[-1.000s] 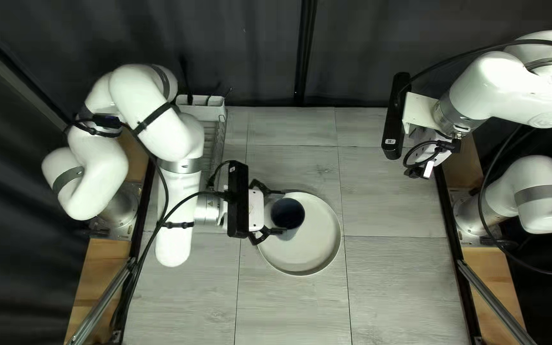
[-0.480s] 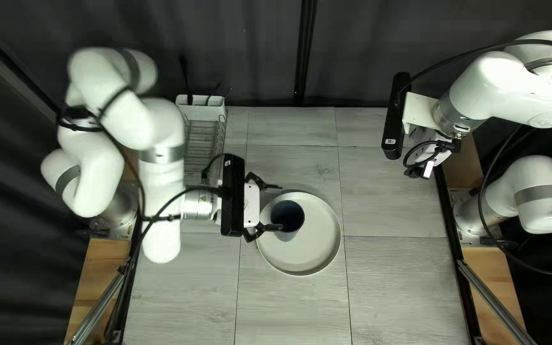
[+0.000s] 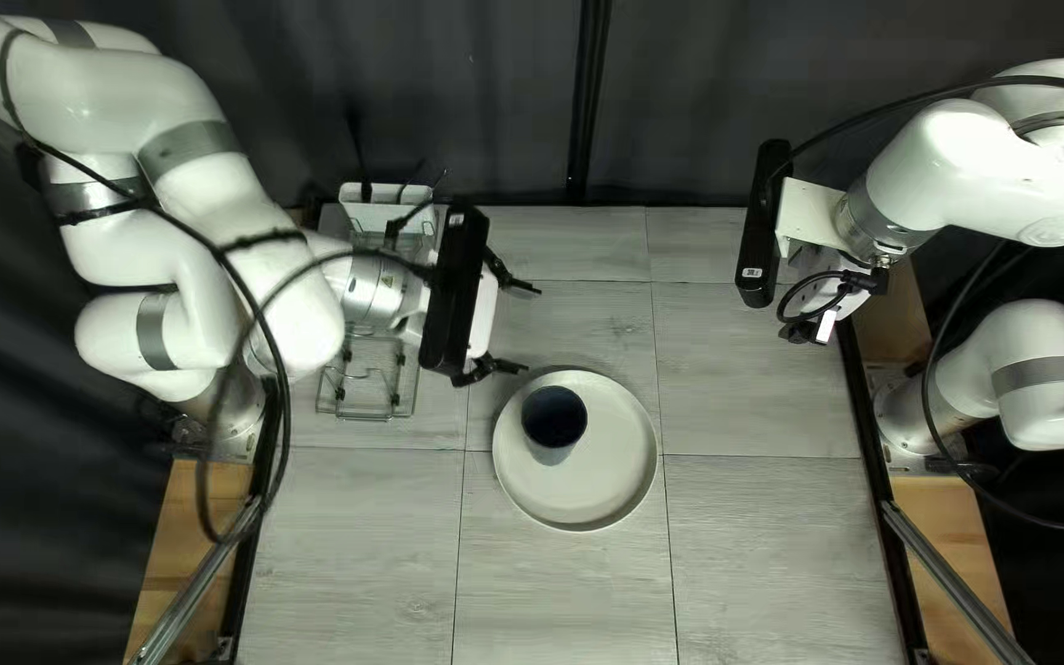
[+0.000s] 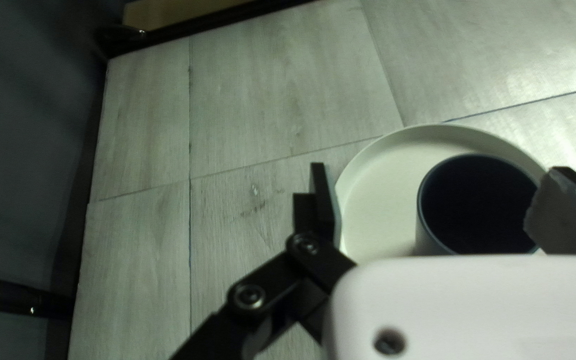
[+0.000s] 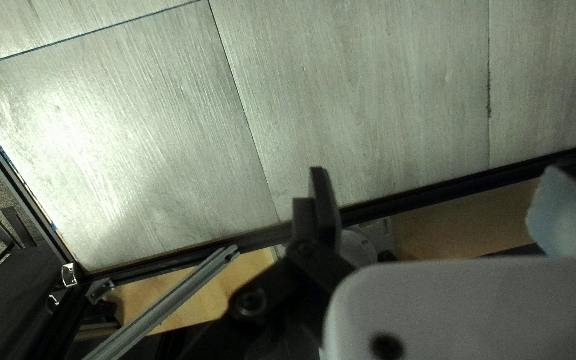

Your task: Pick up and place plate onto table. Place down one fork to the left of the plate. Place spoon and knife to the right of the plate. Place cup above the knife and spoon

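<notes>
Plate [image 3: 600,478]: lying flat on the table [image 3: 754,542], near the middle of the top left view, of a pale colour with a raised rim. Cup [image 3: 554,419]: upright on the plate, off-centre toward the rim on the rack side, dark inside with a paler outer wall.

Left gripper [image 3: 531,329]: open, fingers well apart and gripping nothing. In the top left view it stands between the wire dish rack [image 3: 366,410] and the plate, toward the table's far edge from the cup. In the left wrist view, the left gripper [image 4: 431,203] has the cup ahead of it, nearer one finger than the other; the plate shows across the gap.

Right gripper [image 3: 813,330]: at the right of the top left view, well apart from the plate. In the right wrist view, the right gripper [image 5: 431,203] is open and gripping nothing, with the table surface, a black edge rail [image 5: 435,197] and a wooden board [image 5: 461,220] ahead of it.

Dish rack: partly hidden by the left arm [image 3: 237,185]. White caddy [image 3: 372,212] at its far end, with thin dark items [image 3: 360,158] projecting there; type cannot be determined.
</notes>
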